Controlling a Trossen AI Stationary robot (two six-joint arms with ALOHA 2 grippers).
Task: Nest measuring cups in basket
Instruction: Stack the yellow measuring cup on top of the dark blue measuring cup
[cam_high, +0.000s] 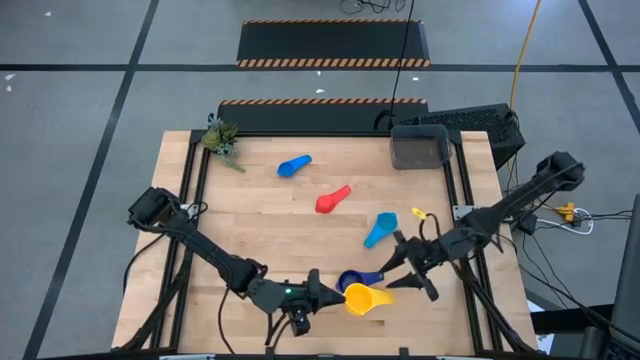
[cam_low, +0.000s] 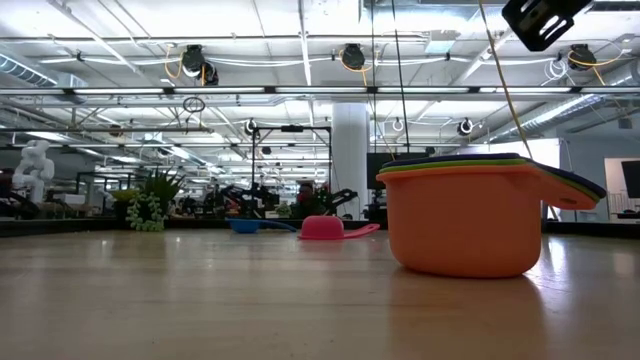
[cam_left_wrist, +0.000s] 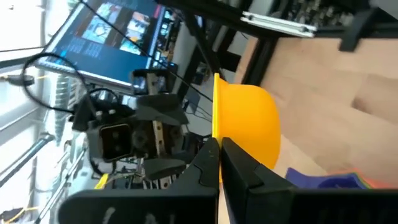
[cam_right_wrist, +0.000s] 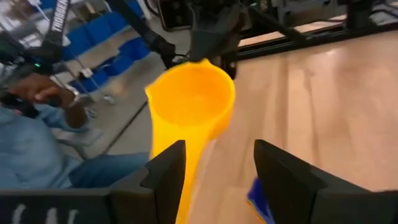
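My left gripper is shut on a yellow measuring cup near the table's front edge; the cup also shows in the right wrist view. My right gripper is open just right of it, its fingers close behind the cup's handle, not around it; I cannot tell whether they touch it. A stack of orange, green and navy cups stands on the table beside them, navy on top. Blue, red and light blue cups lie apart on the table. The grey basket stands at the far right. My left gripper pinches the yellow cup's wall at the rim, on the side away from the handle, one finger inside and one outside. The fingers come level from the table's left. The cup is lifted clear and is held upright, mouth up.
A small green plant stands at the far left corner. A small yellow tag is on my right arm's cable. A black keyboard lies beyond the basket. A person sits past the table's front edge.
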